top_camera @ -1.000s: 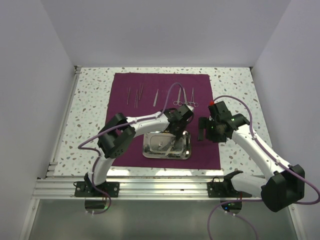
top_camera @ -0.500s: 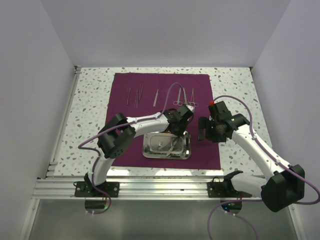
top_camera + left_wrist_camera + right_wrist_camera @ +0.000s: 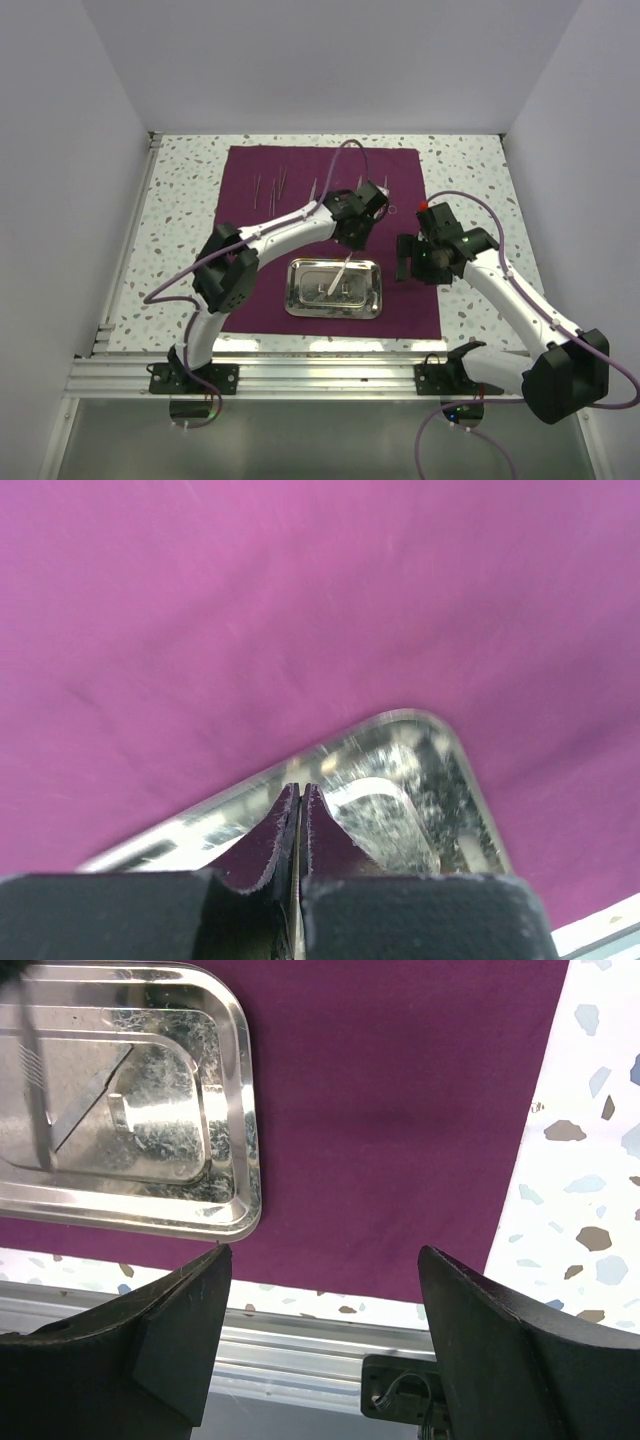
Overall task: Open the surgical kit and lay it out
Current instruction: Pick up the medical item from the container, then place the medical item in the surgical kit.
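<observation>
The dark purple cloth [image 3: 400, 300] lies spread flat on the table. The steel tray [image 3: 370, 305] sits on its near half and also shows in the right wrist view [image 3: 245, 1150] and the left wrist view [image 3: 450, 770]. My left gripper [image 3: 352, 240] is shut on a thin silver instrument [image 3: 342, 275] that hangs over the tray's back edge; in the left wrist view [image 3: 300, 792] a thin metal strip sits between the pads. Another thin instrument [image 3: 90, 1110] lies in the tray. My right gripper [image 3: 403, 258] is open and empty, right of the tray [image 3: 325, 1252].
Several silver forceps and tweezers lie in a row on the cloth's far half [image 3: 272, 188], partly hidden by my left arm. Speckled tabletop [image 3: 470, 170] surrounds the cloth. An aluminium rail [image 3: 320, 375] runs along the near edge, and white walls enclose the other three sides.
My left gripper has risen and moved back from inside the tray, carrying the thin silver instrument. The right arm has not moved.
</observation>
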